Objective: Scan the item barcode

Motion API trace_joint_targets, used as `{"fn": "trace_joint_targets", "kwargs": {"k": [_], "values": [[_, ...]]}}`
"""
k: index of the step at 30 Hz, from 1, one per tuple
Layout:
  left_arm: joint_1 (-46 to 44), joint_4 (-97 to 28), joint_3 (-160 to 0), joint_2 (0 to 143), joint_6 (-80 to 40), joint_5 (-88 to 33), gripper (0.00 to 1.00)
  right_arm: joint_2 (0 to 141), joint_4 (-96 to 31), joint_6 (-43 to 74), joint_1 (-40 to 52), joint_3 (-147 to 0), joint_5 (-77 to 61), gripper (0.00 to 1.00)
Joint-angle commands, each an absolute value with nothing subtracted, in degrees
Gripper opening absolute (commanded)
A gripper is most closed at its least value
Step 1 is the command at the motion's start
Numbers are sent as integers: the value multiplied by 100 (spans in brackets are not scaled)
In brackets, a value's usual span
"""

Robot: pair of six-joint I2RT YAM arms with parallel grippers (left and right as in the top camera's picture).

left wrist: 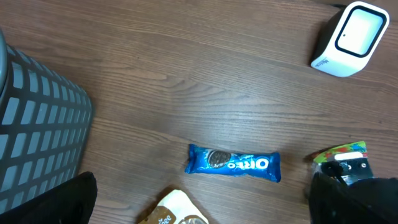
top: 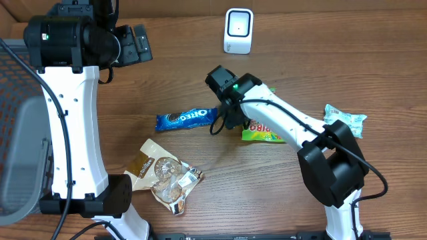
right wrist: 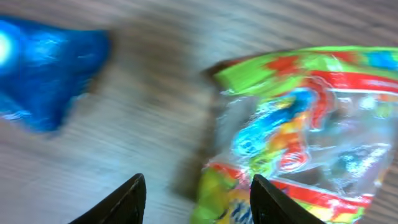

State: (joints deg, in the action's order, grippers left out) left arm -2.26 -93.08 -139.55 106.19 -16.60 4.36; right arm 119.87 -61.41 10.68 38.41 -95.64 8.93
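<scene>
A colourful gummy bag lies flat on the wooden table, right of centre. My right gripper hangs over its left end. In the blurred right wrist view its fingers stand apart, and the green edge of the gummy bag lies below, nearer the right finger. Nothing is pinched. A blue Oreo pack lies just left of that gripper. The white scanner stands at the back. My left gripper is raised at the back left, open and holding nothing.
A brown cookie bag lies at the front left. A pale blue packet sits at the right. A grey mesh basket stands off the left edge. The left wrist view shows the Oreo pack and scanner.
</scene>
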Motion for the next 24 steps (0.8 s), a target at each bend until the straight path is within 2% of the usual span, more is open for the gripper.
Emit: {"fn": "trace_joint_targets", "kwargs": {"k": [1, 5, 7, 10, 14, 24], "values": [[-266, -9297, -13996, 10643, -1737, 486, 99, 11937, -6412, 840, 3778, -10274, -12, 55], [-266, -9297, -13996, 10643, -1737, 486, 100, 11915, -7393, 1050, 3522, -11290, -10, 56], [-266, -9297, -13996, 10643, -1737, 486, 99, 11915, -7872, 1050, 3227, -11638, -8, 64], [-266, -9297, -13996, 10643, -1737, 486, 100, 11920, -8088, 1194, 2814, -11574, -12, 70], [-266, -9297, -13996, 10643, -1737, 489, 100, 11939, -7887, 1664, 2359, -11013, -252, 79], [-266, -9297, -13996, 10643, -1737, 486, 100, 11939, -6499, 1485, 2290, -9227, -604, 79]]}}
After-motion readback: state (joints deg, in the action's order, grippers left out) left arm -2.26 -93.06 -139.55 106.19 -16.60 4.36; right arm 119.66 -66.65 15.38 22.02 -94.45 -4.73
